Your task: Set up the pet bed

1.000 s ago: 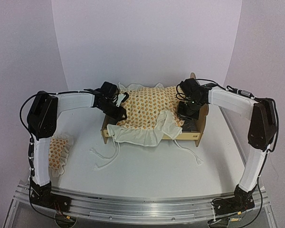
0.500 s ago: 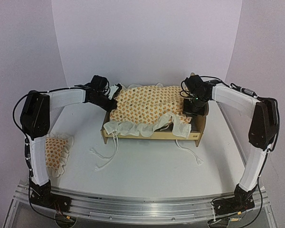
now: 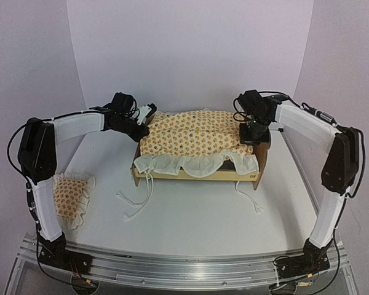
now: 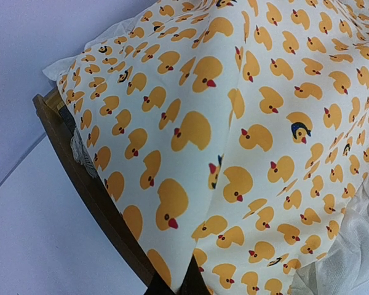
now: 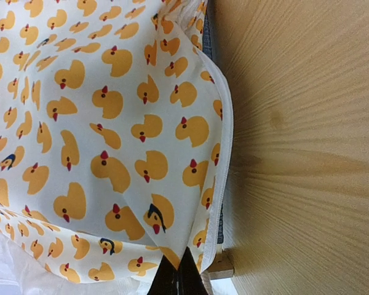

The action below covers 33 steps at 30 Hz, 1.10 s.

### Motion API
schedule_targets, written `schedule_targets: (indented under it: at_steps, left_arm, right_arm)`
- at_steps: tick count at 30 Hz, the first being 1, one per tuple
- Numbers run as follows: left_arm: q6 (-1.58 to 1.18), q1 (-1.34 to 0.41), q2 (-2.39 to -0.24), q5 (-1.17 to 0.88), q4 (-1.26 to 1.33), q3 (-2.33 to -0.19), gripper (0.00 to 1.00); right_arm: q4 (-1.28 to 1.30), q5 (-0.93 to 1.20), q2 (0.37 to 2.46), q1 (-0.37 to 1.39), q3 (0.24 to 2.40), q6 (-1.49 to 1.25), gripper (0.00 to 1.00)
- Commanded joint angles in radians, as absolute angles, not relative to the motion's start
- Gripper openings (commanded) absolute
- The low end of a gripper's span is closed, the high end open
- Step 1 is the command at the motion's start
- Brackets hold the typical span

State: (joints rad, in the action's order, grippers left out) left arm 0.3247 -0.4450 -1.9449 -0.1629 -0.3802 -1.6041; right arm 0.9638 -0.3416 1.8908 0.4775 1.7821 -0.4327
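Cushion on pet bed (image 3: 197, 177), both grippers pinching it.
We note the pet bed mid-worktop (image 3: 190, 221), headboard (image 3: 264, 153) at the right, with the duck-print cushion (image 3: 197, 132) draped over it and its ruffle hanging over the near rail. The left gripper (image 3: 145, 121) is closed on the cushion's left edge, and the right gripper (image 3: 253, 139) is closed on cushion cloth beside the headboard. A small pillow (image 3: 71, 196) lies near-left, apart.

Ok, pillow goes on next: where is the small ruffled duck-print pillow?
Top view: the pillow lies at the table's near left, beside the left arm, apart from the light plywood pet bed.
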Motion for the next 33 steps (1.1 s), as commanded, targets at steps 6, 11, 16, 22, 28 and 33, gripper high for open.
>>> schedule_targets:
  at_steps: [6, 11, 16, 22, 28, 33]
  left_arm:
    - [0.368, -0.429, -1.9, -0.222, -0.395, -1.587, 0.22]
    - [0.415, -0.43, -1.822, -0.259, -0.376, -1.582, 0.62]
    - [0.496, -0.44, -1.758, -0.381, -0.371, -1.599, 0.73]
    - [0.767, -0.621, -1.793, -0.561, -0.525, -1.661, 0.76]
    - [0.727, -0.787, -1.95, -0.559, -0.44, -1.788, 0.87]
    - [0.529, -0.841, -2.11, -0.462, -0.288, -1.909, 0.87]
  right_arm:
    - [1.062, -0.342, 1.982, 0.485, 1.838, -0.386, 0.19]
    - [1.058, -0.366, 1.935, 0.485, 1.858, -0.392, 0.36]
    - [1.072, -0.412, 1.89, 0.489, 1.923, -0.373, 0.46]
    - [1.091, -0.344, 1.81, 0.5, 1.902, -0.375, 0.56]
    - [1.03, -0.087, 1.732, 0.5, 1.781, -0.443, 0.56]
    - [0.911, -0.041, 1.625, 0.501, 1.585, -0.521, 0.54]
